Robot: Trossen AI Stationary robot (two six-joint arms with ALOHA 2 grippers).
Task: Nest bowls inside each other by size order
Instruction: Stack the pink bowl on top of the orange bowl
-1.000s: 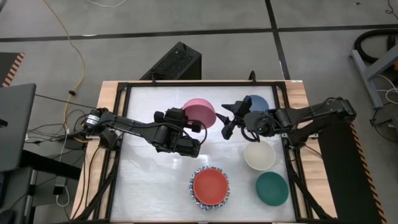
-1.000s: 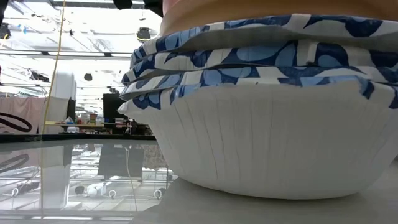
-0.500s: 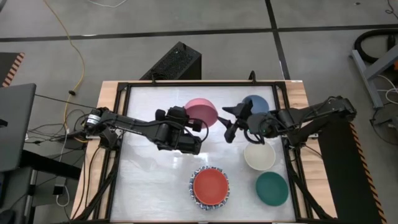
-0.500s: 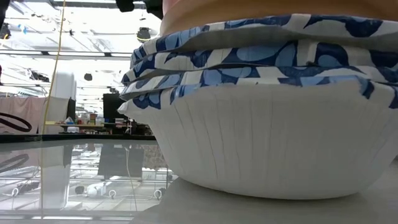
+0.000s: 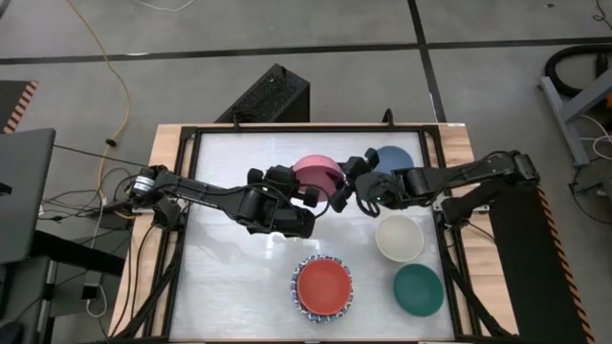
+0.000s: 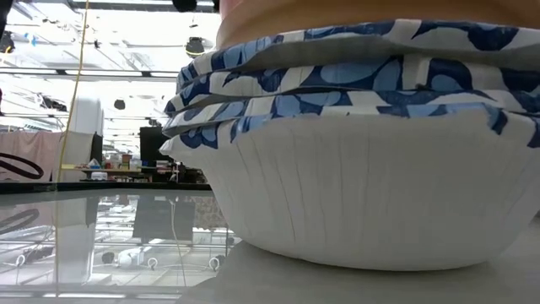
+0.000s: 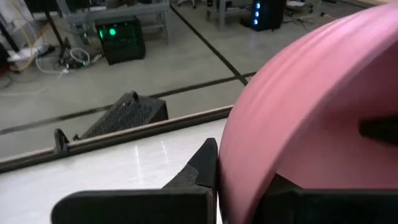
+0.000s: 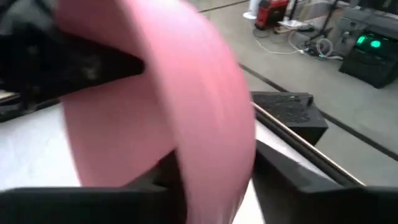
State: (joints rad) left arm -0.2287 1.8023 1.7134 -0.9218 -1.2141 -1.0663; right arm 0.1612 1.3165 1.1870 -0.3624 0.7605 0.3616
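The pink bowl (image 5: 320, 173) is tipped on edge above the table's far middle, between both grippers. My left gripper (image 5: 312, 194) is shut on the bowl's near-left side. My right gripper (image 5: 342, 191) is open, with its fingers on either side of the bowl's right rim (image 8: 211, 155). The blue bowl (image 5: 394, 160), cream bowl (image 5: 399, 238) and teal bowl (image 5: 418, 290) sit on their bases along the right side. The red bowl (image 5: 323, 285) lies in a stack of white, blue-rimmed bowls (image 6: 354, 152) at the near middle. My left gripper pinches the pink bowl's rim (image 7: 245, 186), one finger (image 7: 202, 168) on the outer wall and the other inside. It comes level from the table's left. The bowl is tilted, its opening turned toward the table's near edge. It is lifted clear of the table.
A black frame (image 5: 191, 191) runs round the white table top. There is free room on the left half (image 5: 229, 277) of the table. A black box (image 5: 273, 94) stands on the floor beyond the far edge.
My left gripper has carried the pink bowl a little toward the table's right edge and tipped it up on edge. My right gripper has come down a little until its fingers stand around the bowl's rim.
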